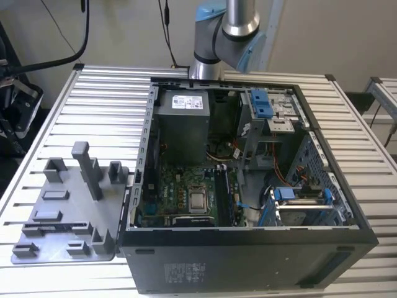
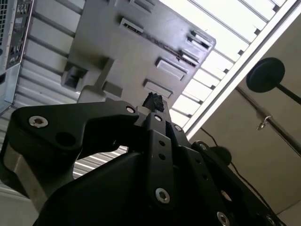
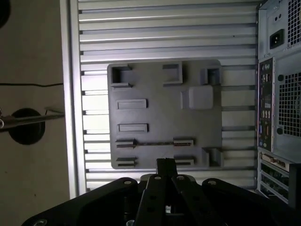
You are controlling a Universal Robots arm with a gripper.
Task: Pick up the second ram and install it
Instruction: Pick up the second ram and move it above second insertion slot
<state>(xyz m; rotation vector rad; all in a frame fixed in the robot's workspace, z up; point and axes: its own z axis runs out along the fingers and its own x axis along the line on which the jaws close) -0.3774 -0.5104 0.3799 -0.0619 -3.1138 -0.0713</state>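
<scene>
The second ram (image 3: 154, 143) is a thin dark strip standing on edge between two holders of the grey fixture plate (image 3: 164, 117). The same ram (image 1: 57, 225) lies near the plate's front edge in the exterior view, and as a dark line (image 2: 160, 43) in the second wrist view. My gripper (image 3: 165, 164) hangs high above the plate, its black fingers pressed together with nothing between them. Its tip (image 2: 153, 101) sits over the plate's edge, apart from the ram.
An open computer case (image 1: 248, 242) fills the middle of the slatted aluminium table (image 1: 105, 99), with the motherboard (image 1: 186, 192) and power supply (image 1: 181, 121) inside. Tall grey blocks (image 1: 87, 167) rise from the fixture plate. The arm (image 1: 232, 31) stands behind the case.
</scene>
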